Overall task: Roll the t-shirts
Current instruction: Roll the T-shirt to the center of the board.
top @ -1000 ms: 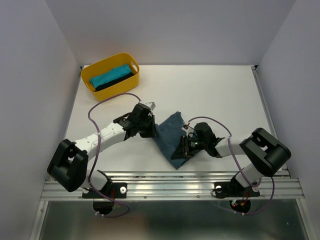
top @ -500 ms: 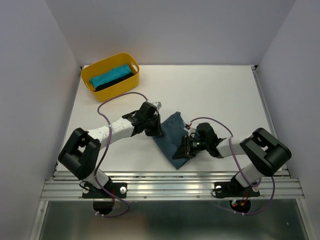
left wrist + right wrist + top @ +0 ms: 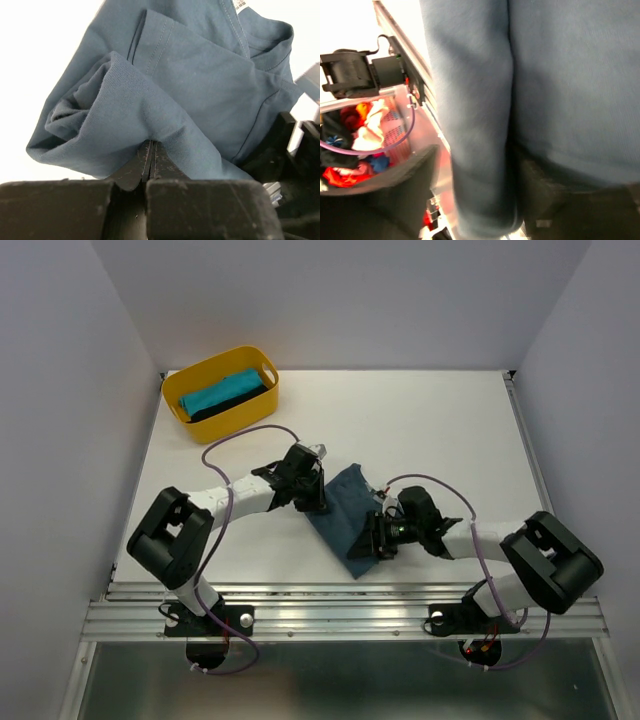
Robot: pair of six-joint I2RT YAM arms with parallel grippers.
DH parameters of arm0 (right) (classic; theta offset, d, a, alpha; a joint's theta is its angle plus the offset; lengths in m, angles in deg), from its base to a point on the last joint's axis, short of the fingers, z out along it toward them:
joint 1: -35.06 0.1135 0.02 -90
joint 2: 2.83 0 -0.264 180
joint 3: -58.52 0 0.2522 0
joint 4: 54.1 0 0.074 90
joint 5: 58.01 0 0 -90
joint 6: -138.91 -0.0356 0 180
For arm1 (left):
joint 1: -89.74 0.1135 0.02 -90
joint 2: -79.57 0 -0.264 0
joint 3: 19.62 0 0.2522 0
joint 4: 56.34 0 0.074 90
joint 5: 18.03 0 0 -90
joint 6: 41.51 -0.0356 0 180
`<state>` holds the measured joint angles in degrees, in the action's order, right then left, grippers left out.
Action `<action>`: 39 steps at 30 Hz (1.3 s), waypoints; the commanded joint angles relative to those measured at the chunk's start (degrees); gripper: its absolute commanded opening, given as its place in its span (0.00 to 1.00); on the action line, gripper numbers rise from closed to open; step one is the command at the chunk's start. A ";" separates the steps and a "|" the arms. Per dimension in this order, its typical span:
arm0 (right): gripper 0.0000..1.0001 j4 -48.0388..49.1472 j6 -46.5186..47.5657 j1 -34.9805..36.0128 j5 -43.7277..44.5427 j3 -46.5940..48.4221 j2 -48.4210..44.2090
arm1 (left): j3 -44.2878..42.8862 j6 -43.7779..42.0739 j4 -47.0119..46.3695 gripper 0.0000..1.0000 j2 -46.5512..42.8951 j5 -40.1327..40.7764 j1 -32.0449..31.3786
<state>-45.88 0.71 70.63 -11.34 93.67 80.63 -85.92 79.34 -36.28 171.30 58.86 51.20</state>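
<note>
Turquoise t-shirt [image 3: 222, 392] and black t-shirt [image 3: 234, 406] sit rolled in the yellow tub [image 3: 213, 364]; slate-blue t-shirt [image 3: 345, 512], pinched by left gripper [image 3: 318, 504], is not yet rolled; right gripper [image 3: 369, 545] straddles it, hold indeterminable.

I'm looking into a robotics lab test cell: a white table [image 3: 430, 430] boxed in by plain grey walls [image 3: 60, 390], an aluminium rail [image 3: 340, 612] along its near edge, purple cables [image 3: 238, 434] looping loose.

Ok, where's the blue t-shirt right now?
Top view: the slate-blue t-shirt lies bunched front-centre on the table, between the left arm and right arm, left jaws pinching a fold.
</note>
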 commanded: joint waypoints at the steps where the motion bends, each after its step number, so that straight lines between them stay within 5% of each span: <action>1: 0.72 -15.25 5.56 -0.24 5.18 3.04 -7.07 | -0.90 -1.41 -1.91 0.00 0.74 0.19 -0.22; 9: 0.94 -34.00 10.15 -0.24 14.49 8.93 -16.04 | -1.52 -1.85 -3.05 0.00 2.14 -1.57 -0.22; 20: 0.95 -54.14 12.70 -0.24 31.19 22.63 -24.75 | -2.49 -2.20 -3.40 0.00 4.34 -3.33 -0.74; 24: 0.76 -52.83 12.09 0.81 31.03 24.84 -23.79 | -2.84 -2.11 -3.58 0.00 4.69 -3.33 -0.74; 30: 0.14 -46.16 9.28 6.16 30.15 22.39 -20.01 | -3.98 -1.85 -3.58 0.00 5.75 -3.77 -0.74; 34: 0.02 -41.85 7.51 7.58 28.66 19.84 -18.86 | -5.03 -1.85 -3.32 0.00 6.89 -3.95 -0.74; 39: 0.01 -37.89 5.76 8.37 26.02 17.11 -16.58 | -6.79 -2.55 -2.44 0.00 8.38 -4.03 -0.74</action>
<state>-90.21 8.16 78.41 16.64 111.94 62.82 -90.29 78.47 -39.75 178.86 55.19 50.85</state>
